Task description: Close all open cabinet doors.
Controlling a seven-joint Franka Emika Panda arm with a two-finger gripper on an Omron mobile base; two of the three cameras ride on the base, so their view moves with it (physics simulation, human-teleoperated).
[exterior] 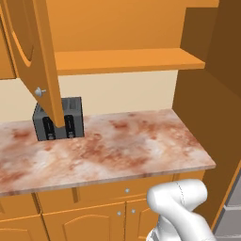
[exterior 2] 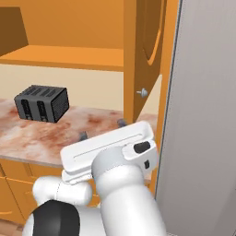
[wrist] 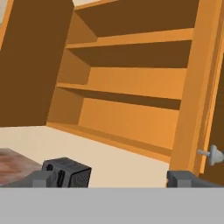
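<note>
Cabinet doors, two, both standing open over the marbled desk [exterior: 117, 146]. Nearest to us, the claw [wrist: 113, 179]: tips set wide apart, released, grasping nothing, held low before the cupboard. Next, the right-hand door [exterior 2: 140, 55], seen edge-on beside the grey appliance side [exterior 2: 203, 115], its silver knob [exterior 2: 142, 92] at the lower corner. We judge it a stiff, hinged wooden panel, light to swing and hard-faced; we would push flat on the free edge near the knob rather than pinch the small, slippery knob itself. Further off, the left-hand door [exterior: 40, 52], swung outward with its own knob [exterior: 40, 92] low on the face, to be handled likewise. Behind it, a dark toaster [exterior: 59, 119] on the desk. Farthest, bare shelves [wrist: 131, 83] inside the cupboard.
</note>
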